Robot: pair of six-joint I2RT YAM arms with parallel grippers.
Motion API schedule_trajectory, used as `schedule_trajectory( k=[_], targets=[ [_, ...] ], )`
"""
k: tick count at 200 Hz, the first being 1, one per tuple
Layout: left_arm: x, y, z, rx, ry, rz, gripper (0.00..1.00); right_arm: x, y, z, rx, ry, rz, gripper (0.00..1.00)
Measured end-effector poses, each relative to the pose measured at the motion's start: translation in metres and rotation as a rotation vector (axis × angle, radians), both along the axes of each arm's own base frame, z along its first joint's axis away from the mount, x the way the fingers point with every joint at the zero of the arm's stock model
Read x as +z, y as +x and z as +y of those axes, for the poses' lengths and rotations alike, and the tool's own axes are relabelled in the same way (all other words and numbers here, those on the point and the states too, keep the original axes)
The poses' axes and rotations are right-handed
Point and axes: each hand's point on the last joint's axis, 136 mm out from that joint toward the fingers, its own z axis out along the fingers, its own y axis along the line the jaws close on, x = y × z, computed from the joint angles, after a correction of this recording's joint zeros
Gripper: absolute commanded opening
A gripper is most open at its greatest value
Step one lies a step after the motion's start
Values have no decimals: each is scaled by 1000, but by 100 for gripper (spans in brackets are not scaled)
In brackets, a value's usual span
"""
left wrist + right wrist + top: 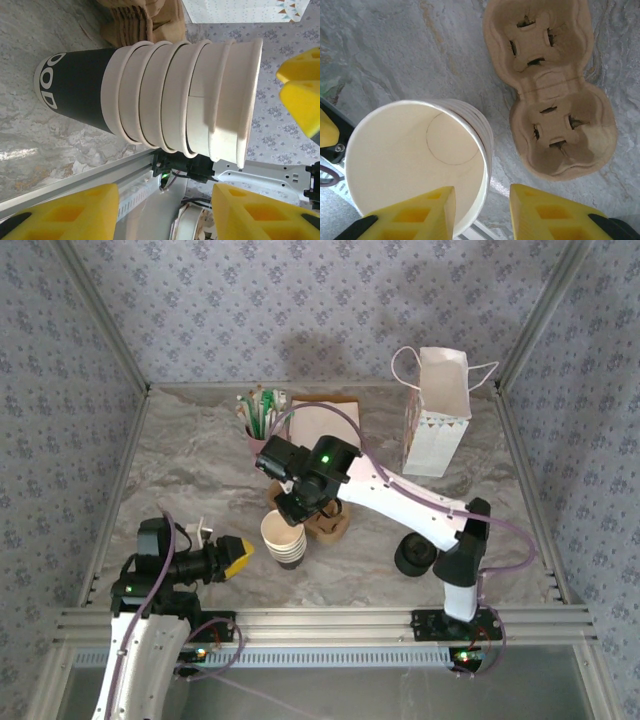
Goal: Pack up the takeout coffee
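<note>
The takeout coffee is out of view. A stack of lidless cream paper cups [283, 536], its lowest cup black with white letters [75, 85], stands in the middle of the table. Over it hangs my right gripper [290, 505], open [482, 210]. One yellow finger [415, 215] reaches inside the top cup [415, 165], the other is outside the rim, and a gap shows on the outer side. My left gripper [240, 552] points at the stack from the left. It is open [165, 210] with nothing between its fingers, just short of the cups [190, 95].
A brown pulp cup carrier [325, 520] [552, 90] lies just behind the stack. A squat pile of black lids [415, 555] sits to the right, near the right arm's base. A white paper bag [437, 412] stands open at the back right. A cup of stirrers [260, 420] stands at the back.
</note>
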Motion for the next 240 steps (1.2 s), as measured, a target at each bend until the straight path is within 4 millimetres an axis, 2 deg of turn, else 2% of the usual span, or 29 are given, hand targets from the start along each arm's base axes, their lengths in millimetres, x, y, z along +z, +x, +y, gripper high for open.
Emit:
schedule_trajectory(
  k=[29,118,196,240],
  targets=[
    [-2,1,-2,-12,-10,12,52,-10,1,2,6,-31,12,29],
    [-3,5,-5,-27,-21,3,52,-21,3,7,15,-61,29,21],
    [-3,6,-7,-30,-31,2,53,-22,1,8,22,-59,39,4],
    [0,8,-8,-28,-39,-6,53,-22,0,10,24,-51,49,1]
  ],
)
